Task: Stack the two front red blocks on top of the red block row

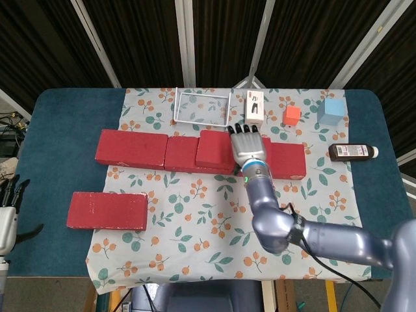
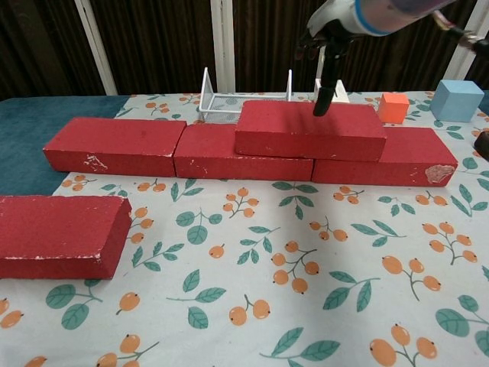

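Stacked red block (image 2: 309,130) lying on top of the red block row (image 2: 153,145), over the seam between middle and right bricks. Right hand (image 1: 247,144) hovering just above it, fingers spread, grasping nothing. Second front red block (image 1: 107,210) lying on the floral cloth (image 1: 208,214) near the counter (image 1: 58,149) front; left hand (image 1: 8,211) at the left edge, fingers loose, holding nothing.

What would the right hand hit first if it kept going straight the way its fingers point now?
The right hand points away from the robot, fingers above the stacked red block. Straight on lies the small white printed box past the row, so likely that first, though the hand's height relative to it is unclear.
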`<state>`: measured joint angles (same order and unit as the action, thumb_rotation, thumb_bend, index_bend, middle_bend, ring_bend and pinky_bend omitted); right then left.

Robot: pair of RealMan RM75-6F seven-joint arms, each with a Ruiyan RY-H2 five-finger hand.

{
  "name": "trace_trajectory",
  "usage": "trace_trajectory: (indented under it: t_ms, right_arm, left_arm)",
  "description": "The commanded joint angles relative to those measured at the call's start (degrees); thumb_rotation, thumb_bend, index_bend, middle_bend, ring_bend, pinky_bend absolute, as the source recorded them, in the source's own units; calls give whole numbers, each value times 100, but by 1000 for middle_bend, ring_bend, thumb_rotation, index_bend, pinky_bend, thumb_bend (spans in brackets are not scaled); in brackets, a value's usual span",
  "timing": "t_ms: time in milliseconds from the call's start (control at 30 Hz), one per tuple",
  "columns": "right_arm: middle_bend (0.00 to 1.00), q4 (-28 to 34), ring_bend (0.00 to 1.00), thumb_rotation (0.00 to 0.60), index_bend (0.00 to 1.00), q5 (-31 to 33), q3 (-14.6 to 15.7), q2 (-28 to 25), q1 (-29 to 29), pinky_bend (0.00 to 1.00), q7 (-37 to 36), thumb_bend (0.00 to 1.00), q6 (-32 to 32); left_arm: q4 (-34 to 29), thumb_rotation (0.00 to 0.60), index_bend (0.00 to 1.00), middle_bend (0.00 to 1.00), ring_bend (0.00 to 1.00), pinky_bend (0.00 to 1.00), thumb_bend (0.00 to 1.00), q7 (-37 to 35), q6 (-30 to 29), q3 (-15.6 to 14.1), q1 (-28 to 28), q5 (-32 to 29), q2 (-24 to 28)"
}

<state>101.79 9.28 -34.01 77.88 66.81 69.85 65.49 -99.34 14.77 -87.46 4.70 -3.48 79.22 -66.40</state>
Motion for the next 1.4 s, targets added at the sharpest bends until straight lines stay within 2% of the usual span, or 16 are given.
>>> trace_trajectory:
  t_ms: [33,167,300,433,500,667,800,933,1167,1400]
  right_arm:
    - [5,1555,0,600,0,-1270,219,-1192,-1322,0,-1175,47,225]
    - [5,2140,0,600,0,-2498,516,-1760,-2377,0,-2193,47,-14]
    - [5,2322,0,600,0,-4167,992,-2035,-3496,0,-3328,47,-102]
    - [5,2118,0,600,0,-5556,1499,-1992,-4288,0,-4248,46,-55]
    - [5,1859,0,600,0,-6451,1830,-1897,-4737,0,-4837,46,100]
    - [5,1186,0,600,0,-8046,2641,-1515,-5574,0,-5396,47,1011]
    - [5,765,0,600,0,-8695,2984,-1191,-5982,0,-5863,47,1567]
    - [5,272,0,600,0,-9105,3165,-869,-6255,0,-6074,46,2037]
    - [5,66,0,600,0,-9243,3181,-774,-6482,0,-6443,48,2400]
    - [5,54,0,600,0,-9316,3193,-835,-6559,0,-6663,47,2463]
  left_arm:
    - [-15,600,111,0,0,72,0,-49,-14,-24,0,75,6]
    - [15,600,111,0,0,84,0,-164,-149,-19,27,217,-34]
    - [72,600,110,0,0,86,0,-290,-254,-44,64,350,-70]
    - [58,600,110,0,0,86,0,-363,-257,-110,58,513,-69]
    - [22,600,109,0,0,86,0,-420,-241,-166,54,622,-53]
    - [-129,600,86,0,0,86,0,-480,-124,-252,45,663,23]
    - [-352,600,33,0,0,88,0,-404,73,-244,-13,512,164]
    - [-976,600,0,0,0,79,0,-204,522,-218,-121,-6,540]
    - [-1873,600,0,0,0,8,0,486,1112,-11,-518,-710,1129]
    - [-2341,600,0,0,0,0,0,1504,2025,221,-1291,-1913,1483]
